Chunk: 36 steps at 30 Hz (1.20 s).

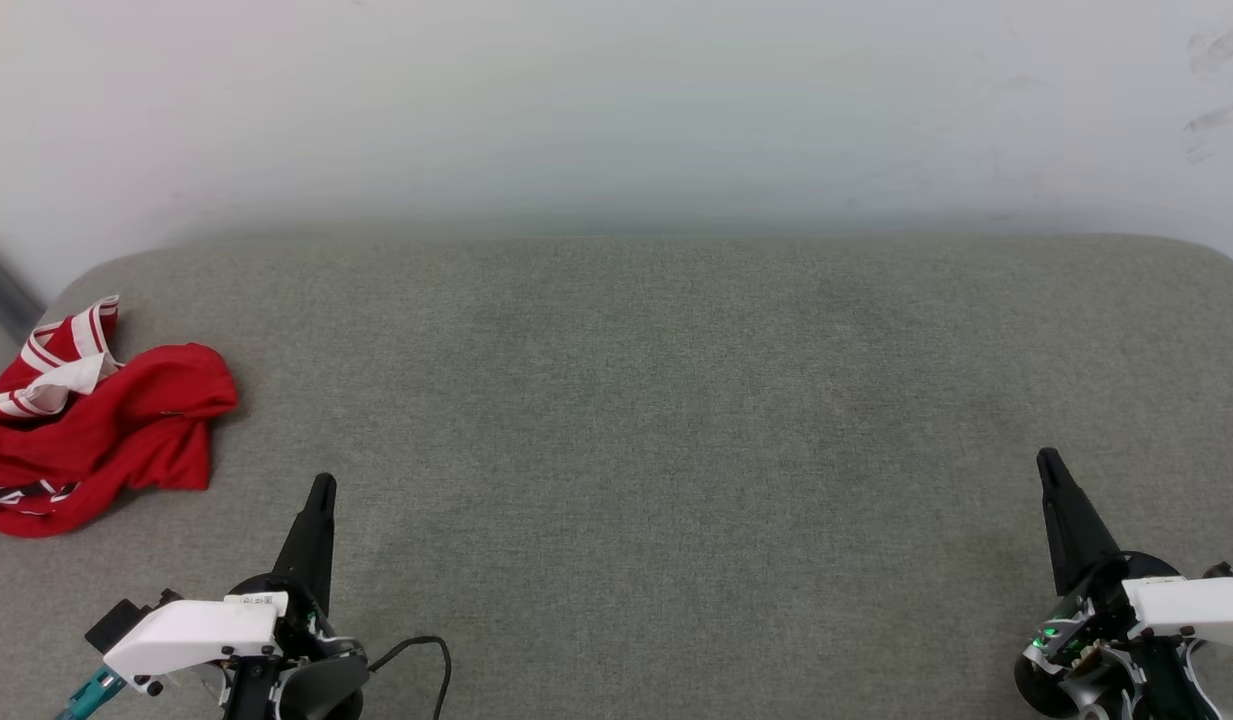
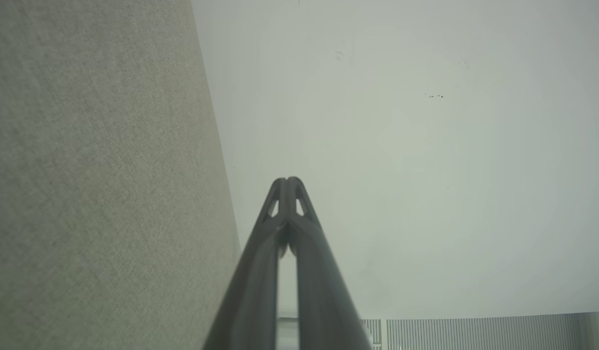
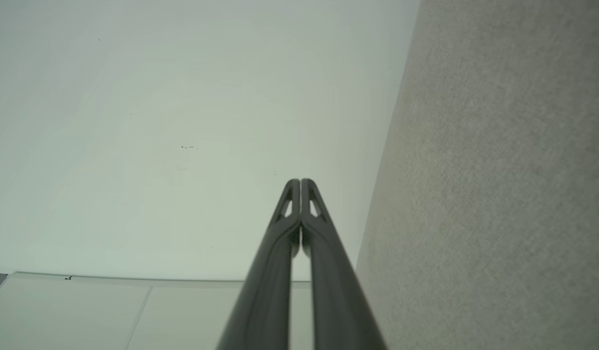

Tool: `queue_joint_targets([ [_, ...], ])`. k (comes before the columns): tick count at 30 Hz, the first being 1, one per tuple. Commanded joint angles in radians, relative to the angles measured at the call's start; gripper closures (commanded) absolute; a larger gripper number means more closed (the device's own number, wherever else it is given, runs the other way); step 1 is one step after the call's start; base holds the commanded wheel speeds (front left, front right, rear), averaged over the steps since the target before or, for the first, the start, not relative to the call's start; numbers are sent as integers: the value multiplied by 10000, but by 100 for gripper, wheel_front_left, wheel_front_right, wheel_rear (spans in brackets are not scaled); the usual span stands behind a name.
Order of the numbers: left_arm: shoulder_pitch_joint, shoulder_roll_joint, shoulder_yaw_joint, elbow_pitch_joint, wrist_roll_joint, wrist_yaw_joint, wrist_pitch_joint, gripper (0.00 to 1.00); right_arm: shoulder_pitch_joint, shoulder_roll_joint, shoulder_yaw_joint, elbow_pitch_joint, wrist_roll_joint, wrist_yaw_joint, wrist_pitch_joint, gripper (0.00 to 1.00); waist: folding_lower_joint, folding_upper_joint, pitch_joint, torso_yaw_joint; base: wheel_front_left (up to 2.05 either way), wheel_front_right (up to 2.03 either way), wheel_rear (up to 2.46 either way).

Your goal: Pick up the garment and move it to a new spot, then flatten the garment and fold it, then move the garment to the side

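Red garment [image 1: 106, 440] crumpled at the padded surface's [image 1: 616, 400] left edge. Left pincer [image 1: 322, 485] and right pincer [image 1: 1047, 460] are closed and empty. The left should open and pinch a raised fold.

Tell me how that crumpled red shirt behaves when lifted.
The red jersey shirt lies crumpled in soft folds, so it will probably hang limp. It looks thin, likely light. Pushed over the textured grey cushion, it may bunch.

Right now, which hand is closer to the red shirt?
Left. The left hand is close to the shirt, just to its right and not touching it. The right hand is far off at the opposite side of the grey surface.
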<state>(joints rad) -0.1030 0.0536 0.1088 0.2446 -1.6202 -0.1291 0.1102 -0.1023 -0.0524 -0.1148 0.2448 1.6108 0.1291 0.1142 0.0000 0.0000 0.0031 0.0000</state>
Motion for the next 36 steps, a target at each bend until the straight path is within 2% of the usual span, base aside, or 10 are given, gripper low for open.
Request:
queue_joint_targets([
  [1, -84, -6, 43, 10, 74, -45, 14, 100, -118, 42, -1, 12, 32, 29, 17, 100, 0, 0, 0, 0, 0, 0, 0],
  [32, -86, -21, 63, 9, 61, -45, 33, 100, -118, 42, 2, 11, 34, 29, 14, 100, 0, 0, 0, 0, 0, 0, 0],
  [33, -86, -21, 62, 9, 61, -45, 34, 0, -118, 42, 2, 11, 34, 29, 14, 0, 0, 0, 0, 0, 0, 0, 0],
  [36, 68, -25, -51, 85, 59, 7, -22, 0, 105, 2, 36, 61, -22, -2, -49, 0, 0, 0, 0, 0, 0, 0, 0],
])
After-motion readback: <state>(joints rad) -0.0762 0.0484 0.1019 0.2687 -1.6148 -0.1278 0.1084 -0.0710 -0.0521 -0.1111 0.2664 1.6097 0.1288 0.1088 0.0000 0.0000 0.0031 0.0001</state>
